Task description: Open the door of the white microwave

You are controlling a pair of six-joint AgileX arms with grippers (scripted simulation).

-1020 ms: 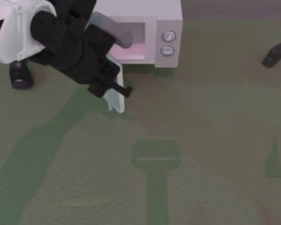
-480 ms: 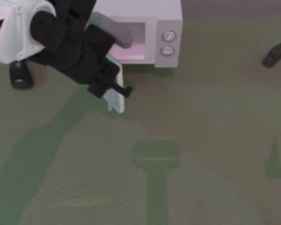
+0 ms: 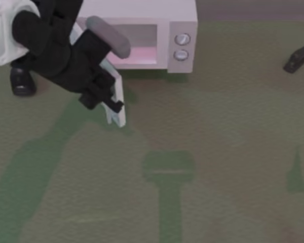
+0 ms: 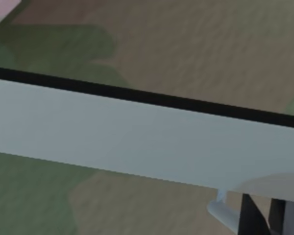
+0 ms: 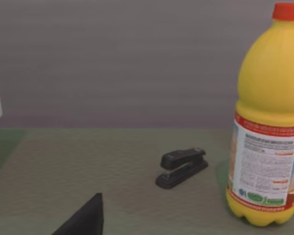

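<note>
So the white microwave [image 3: 157,30] sits at the back of the table [image 3: 218,152], a bit left of centre, two silver knobs [image 3: 182,46] on the right of its front and the pinkish inside already showing. The door [image 3: 117,98] is swung well out toward the front on its left-side hinge, seen nearly edge-on from above. In the left wrist view it fills the frame as a long pale slab with a dark strip along one edge [image 4: 137,142]. It looks like a thin rigid panel, light, smooth and probably a little slippery, and since it's hinged it will only go round in an arc, so I'd pull along the swing, not straight back. Best hold is out at the free edge, far from the hinge, where the slim handle should be. The left gripper [image 3: 105,98] is right there against that outer end, but I honestly can't tell how far apart its jaws are or whether they're pinching anything. The right arm is parked off to the right, out of the top view, near a yellow bottle [image 5: 269,117] and a black stapler [image 5: 182,167].
</note>
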